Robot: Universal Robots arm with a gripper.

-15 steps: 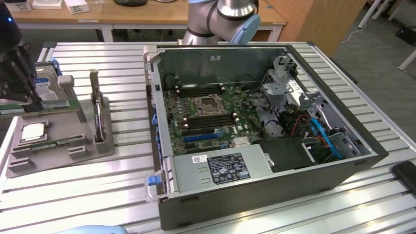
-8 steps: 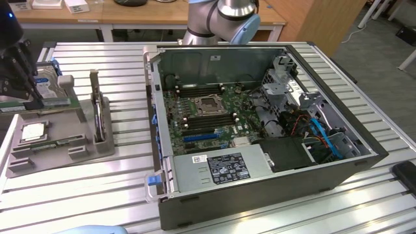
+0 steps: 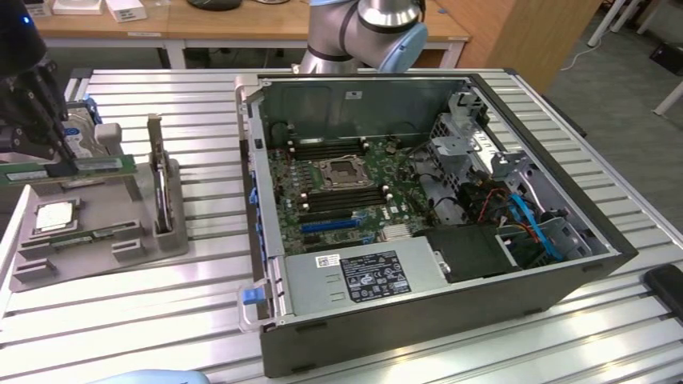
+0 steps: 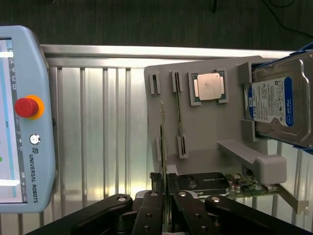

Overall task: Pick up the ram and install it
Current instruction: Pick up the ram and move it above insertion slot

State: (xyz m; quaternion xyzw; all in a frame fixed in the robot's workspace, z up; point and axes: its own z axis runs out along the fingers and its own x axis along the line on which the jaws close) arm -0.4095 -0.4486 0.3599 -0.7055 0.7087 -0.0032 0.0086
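The ram (image 3: pixel 91 167) is a thin green stick held level over the grey parts holder (image 3: pixel 107 232) at the exterior view's left. My black gripper (image 3: pixel 59 164) is shut on it from above. In the wrist view the ram (image 4: pixel 163 129) shows edge-on, running from the holder into my gripper (image 4: pixel 165 196), whose fingers (image 4: pixel 152 198) press on both of its faces. The open computer case (image 3: pixel 555 296) lies to the exterior view's right, and its motherboard (image 3: pixel 320 208) has dark memory slots (image 3: pixel 325 149) beside the processor socket (image 3: pixel 344 170).
The holder also carries a second green stick (image 4: pixel 179 115) in a slot, a processor chip (image 4: pixel 209 87), a blue-labelled hard drive (image 4: pixel 279 103) and a dark card with a metal bracket (image 3: pixel 160 188). A teach pendant (image 4: pixel 24 117) lies beside the holder on the slatted table (image 3: pixel 128 320).
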